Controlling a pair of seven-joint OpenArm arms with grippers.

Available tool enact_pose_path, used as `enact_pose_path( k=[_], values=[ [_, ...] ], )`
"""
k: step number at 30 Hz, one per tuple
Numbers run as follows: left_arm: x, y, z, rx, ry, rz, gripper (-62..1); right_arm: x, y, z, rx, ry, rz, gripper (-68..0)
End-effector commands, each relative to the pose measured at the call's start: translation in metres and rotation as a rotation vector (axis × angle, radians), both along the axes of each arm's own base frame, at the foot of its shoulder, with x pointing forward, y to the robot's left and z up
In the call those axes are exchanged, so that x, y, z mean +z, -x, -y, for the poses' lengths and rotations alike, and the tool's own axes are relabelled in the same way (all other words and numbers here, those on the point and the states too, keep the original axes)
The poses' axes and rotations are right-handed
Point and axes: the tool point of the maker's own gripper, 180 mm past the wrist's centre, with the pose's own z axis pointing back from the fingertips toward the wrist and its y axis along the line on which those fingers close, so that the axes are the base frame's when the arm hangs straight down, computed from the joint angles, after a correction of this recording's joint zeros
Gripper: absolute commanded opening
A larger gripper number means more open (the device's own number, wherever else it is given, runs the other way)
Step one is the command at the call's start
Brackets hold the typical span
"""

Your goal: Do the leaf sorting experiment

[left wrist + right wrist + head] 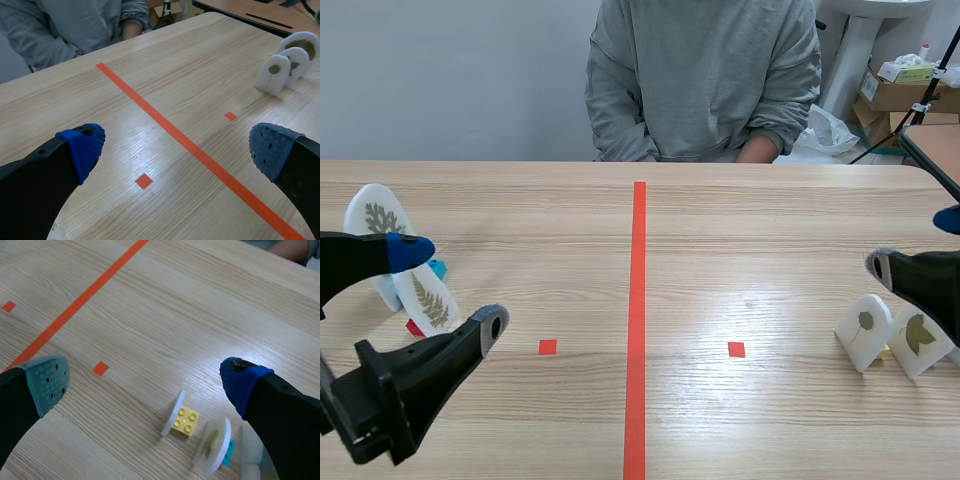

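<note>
Nearest, the left gripper (455,287) hovers at nine o'clock from the middle of the table (770,220), its fingers spread wide and holding nothing. Two white fern-leaf cards (428,300) stand upright just beside it, with a blue block (438,268) and a red block (414,328) at their feet. At three o'clock the right gripper (915,242) is equally wide open and empty, above the white round-leaf cards (865,330), with a yellow brick (185,420) between two of them. The tape line (638,300) runs toward twelve o'clock, where a person in a grey sweatshirt (705,80) sits.
</note>
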Motion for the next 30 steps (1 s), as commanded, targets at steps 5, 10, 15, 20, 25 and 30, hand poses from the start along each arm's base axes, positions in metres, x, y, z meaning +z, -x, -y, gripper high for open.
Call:
enact_pose_path(
  k=[5,10,15,20,25,30],
  values=[
    [0.009,0.0,-0.001,0.019,0.061,-0.01,1.1,-0.015,0.013,0.014,-0.015,0.007,-0.059,-5.4],
    [0.014,-0.005,-0.007,0.047,0.093,-0.01,1.1,-0.031,0.032,0.014,-0.013,0.007,-0.125,-5.4],
    [0.019,-0.009,-0.014,0.066,0.091,0.004,1.1,-0.039,0.034,0.011,0.026,0.07,-0.124,-5.4],
    [0.019,-0.01,-0.016,0.068,0.087,0.007,1.1,-0.038,0.03,-0.003,0.104,0.111,-0.058,-14.1],
    [0.017,-0.01,-0.016,0.068,0.079,-0.001,1.1,-0.019,0.023,-0.014,0.115,0.036,0.043,-27.6],
    [0.016,-0.009,-0.016,0.067,0.075,-0.007,1.1,-0.018,0.023,-0.014,0.115,0.031,0.05,-28.2]
  ],
)
